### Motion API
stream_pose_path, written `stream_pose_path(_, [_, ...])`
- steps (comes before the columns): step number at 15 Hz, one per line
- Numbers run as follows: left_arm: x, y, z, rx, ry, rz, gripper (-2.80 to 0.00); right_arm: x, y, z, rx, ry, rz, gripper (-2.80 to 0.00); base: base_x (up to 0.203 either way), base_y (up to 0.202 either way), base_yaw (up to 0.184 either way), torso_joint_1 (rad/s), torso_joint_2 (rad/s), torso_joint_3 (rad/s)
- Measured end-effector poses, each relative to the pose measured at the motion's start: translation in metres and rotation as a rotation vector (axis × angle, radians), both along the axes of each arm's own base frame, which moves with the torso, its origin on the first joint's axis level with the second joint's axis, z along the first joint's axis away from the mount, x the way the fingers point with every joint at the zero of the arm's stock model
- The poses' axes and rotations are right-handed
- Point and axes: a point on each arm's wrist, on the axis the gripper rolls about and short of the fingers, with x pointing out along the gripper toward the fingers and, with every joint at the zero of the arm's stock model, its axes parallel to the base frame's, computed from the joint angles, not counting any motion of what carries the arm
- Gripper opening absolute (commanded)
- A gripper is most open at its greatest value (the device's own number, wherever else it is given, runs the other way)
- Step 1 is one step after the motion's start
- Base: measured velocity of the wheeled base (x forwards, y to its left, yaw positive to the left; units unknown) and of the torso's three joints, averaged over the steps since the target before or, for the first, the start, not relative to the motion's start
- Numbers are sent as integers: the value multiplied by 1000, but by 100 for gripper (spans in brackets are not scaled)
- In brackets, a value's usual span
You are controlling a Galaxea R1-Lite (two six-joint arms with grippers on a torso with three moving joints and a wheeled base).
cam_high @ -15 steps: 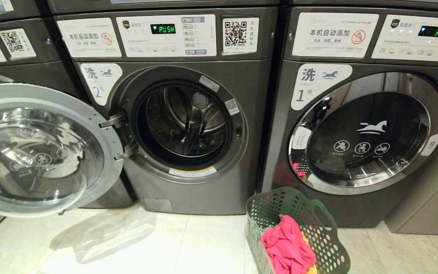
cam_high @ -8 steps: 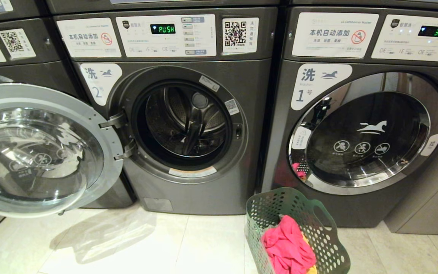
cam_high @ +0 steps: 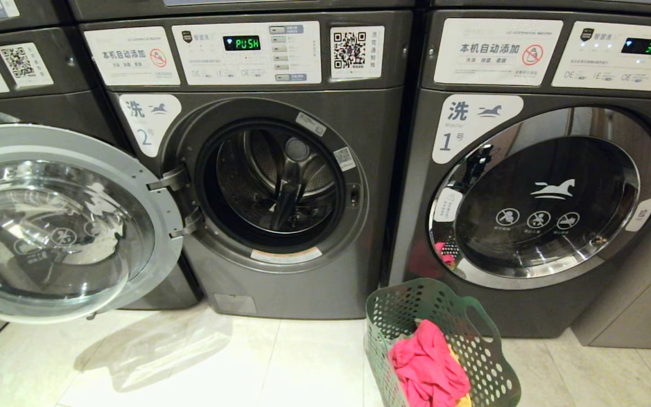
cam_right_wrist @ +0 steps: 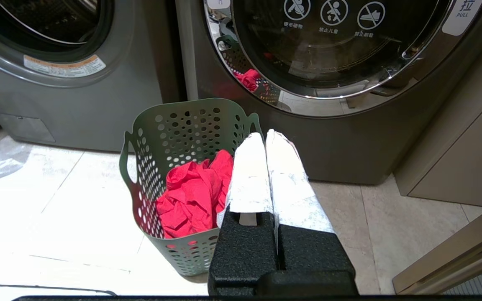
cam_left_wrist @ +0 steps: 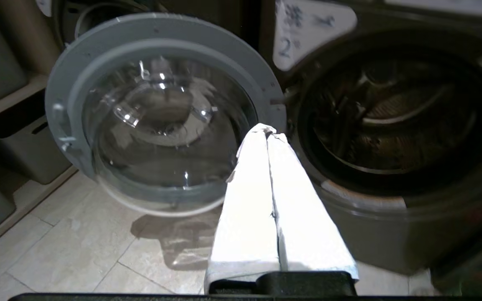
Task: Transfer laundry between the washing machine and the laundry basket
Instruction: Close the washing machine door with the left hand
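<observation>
Laundry transfer has not visibly begun, as far as you can judge from these views. Washing machine (cam_high: 280,186), marked number two, stands in the middle of the head view with its round door (cam_high: 60,223) swung fully open to the left. You can see into the drum (cam_high: 277,181): dark metal and one paddle, no clothing visible inside.

Laundry basket (cam_high: 410,305), green and perforated, sits on the tiled floor (cam_high: 218,362) to the right of the open machine, just in front of the second washer (cam_high: 540,192), whose door is closed. A crumpled pink-red garment (cam_high: 427,367) fills the basket, with a sliver of something yellow beside it. So everything appears left to do: pick the clothes up, carry them left and into the drum.

Neither arm shows in the head view. Your left gripper (cam_left_wrist: 267,130), seen from its wrist camera, has its two white fingers pressed together and holds nothing. It points at the gap between the open door and the drum mouth, apart from both and well away from the basket.

Your right gripper (cam_right_wrist: 262,136) is also pressed together and empty. It hangs above the basket's right rim, with the red garment just to its left and lower down, not touching. That arm looks better placed for the first grasp, but its fingers would need to spread first.
</observation>
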Motion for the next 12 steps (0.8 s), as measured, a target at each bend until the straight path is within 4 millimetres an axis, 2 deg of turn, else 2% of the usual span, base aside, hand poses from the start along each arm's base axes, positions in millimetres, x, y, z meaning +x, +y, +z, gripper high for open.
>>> stream_pose_path(2, [69,30,47,-7,-30,94,-280,0,0,0,14,0,-17,-280,0,0,0,0,0,0])
stream_pose_path(3, [102,54,65,-4,-54,146,-280,0,-1,0,18,0,-22,-280,0,0,0,0,0,0])
stream_pose_path(4, [130,83,74,5,-72,195,-280,0,-1,0,22,0,-23,-280,0,0,0,0,0,0])
stream_pose_path(5, [149,107,77,17,-90,225,-280,0,-1,0,24,0,-23,-280,0,0,0,0,0,0])
stream_pose_path(7, [183,159,67,48,-118,262,-280,0,-1,0,26,0,-24,-280,0,0,0,0,0,0])
stream_pose_path(9, [208,198,47,84,-161,281,-280,0,-1,0,27,1,-23,-280,0,0,0,0,0,0])
stream_pose_path(10, [215,211,38,96,-179,290,-280,0,-1,0,26,1,-23,-280,0,0,0,0,0,0])
stream_pose_path(12, [221,223,27,92,-165,303,-280,0,-1,0,26,1,-25,-280,0,0,0,0,0,0])
